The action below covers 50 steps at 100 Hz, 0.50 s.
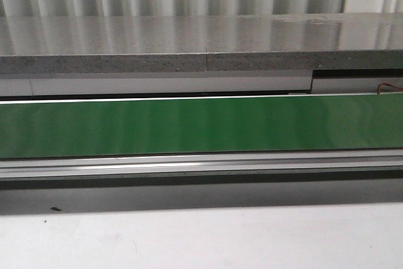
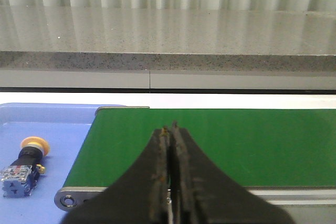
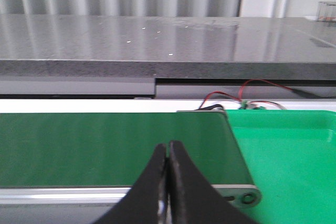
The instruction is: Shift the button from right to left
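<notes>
The button, with an orange-yellow cap, black neck and blue-grey block, lies on its side in a blue tray past the left end of the green conveyor belt. It shows only in the left wrist view. My left gripper is shut and empty, over the belt's near edge, to the right of the button. My right gripper is shut and empty over the belt's right end. Neither gripper shows in the front view.
A green tray lies past the belt's right end, with red and black wires behind it. A grey stone shelf runs behind the belt. A metal rail edges the belt's front.
</notes>
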Tool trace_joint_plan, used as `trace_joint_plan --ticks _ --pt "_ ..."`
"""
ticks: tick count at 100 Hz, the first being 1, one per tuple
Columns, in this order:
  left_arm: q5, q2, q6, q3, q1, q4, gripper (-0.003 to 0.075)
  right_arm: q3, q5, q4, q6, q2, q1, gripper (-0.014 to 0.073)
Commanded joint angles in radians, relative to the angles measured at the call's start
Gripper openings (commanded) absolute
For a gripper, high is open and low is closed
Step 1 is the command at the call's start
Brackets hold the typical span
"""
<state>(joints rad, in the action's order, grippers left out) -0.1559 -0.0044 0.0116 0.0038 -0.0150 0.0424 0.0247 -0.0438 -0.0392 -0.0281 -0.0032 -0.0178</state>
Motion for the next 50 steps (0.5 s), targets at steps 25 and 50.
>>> trace_joint_plan --ticks 25,50 --pt "0.074 -0.032 -0.012 0.039 -0.006 0.002 -0.0021 -0.017 0.052 0.085 -0.017 -0.027 -0.047 -0.0068" --pt "0.074 -0.032 -0.012 0.039 -0.006 0.002 -0.002 -0.017 -0.036 0.085 -0.015 -0.027 -0.047 -0.0068"
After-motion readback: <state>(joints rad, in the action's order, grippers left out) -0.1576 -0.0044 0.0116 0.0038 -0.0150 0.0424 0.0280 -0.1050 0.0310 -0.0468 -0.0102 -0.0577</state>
